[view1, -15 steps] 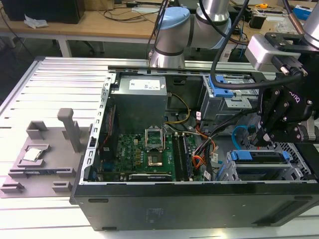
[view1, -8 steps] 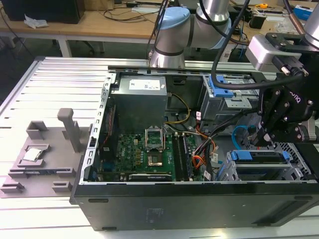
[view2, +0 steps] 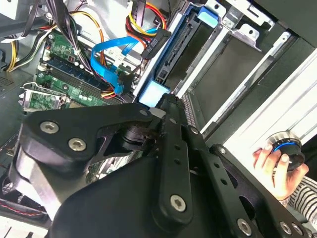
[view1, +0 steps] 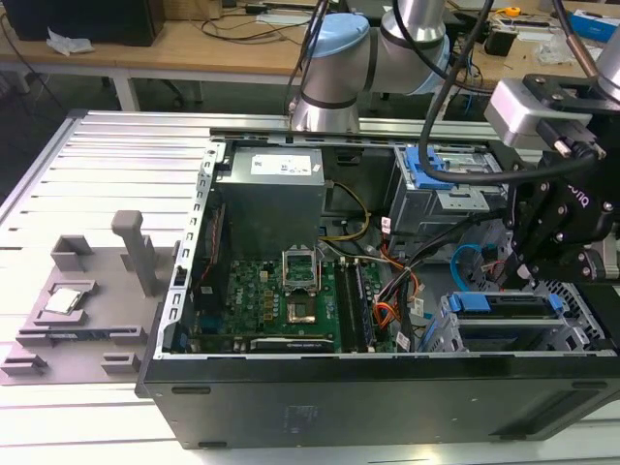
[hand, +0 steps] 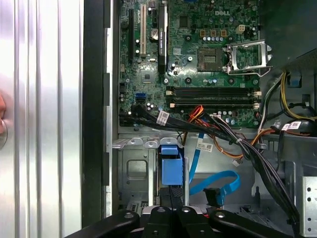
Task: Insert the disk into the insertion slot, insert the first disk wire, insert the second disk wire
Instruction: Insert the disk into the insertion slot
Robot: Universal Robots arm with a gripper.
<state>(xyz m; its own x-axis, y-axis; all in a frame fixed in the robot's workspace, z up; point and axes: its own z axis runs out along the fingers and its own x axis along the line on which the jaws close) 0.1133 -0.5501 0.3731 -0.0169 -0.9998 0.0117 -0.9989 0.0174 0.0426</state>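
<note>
Gripper (view2: 166, 99) is sitting closest in the second wrist view, fingertips looking pressed together just beside the pale blue tab end of the disk (view2: 181, 54). Disk is sitting edge-on in the insertion slot (view2: 237, 34), with the bright blue carrier framing its dark edge. Second disk wire (view2: 106, 49), glossy, flat and light blue, is looping over the motherboard (view2: 59, 84). A person's hand (view2: 272, 163) is resting on a round knob (view2: 288, 146) outside the case.

First wrist view: gripper (hand: 171, 192) is pointing at the disk's (hand: 169, 168) blue carrier tab, which is standing in the silver insertion slot (hand: 133, 168). Second disk wire (hand: 218, 181) is curling just beside it.

Exterior view: gripper (view1: 511, 274) is hanging over the case at the exterior view's right, just above the disk (view1: 504, 303). Disk is standing on edge in the perforated insertion slot (view1: 513, 339), blue rail showing. Second disk wire (view1: 463, 260) is arcing between the slot and the grey drive cage (view1: 436, 174).
</note>
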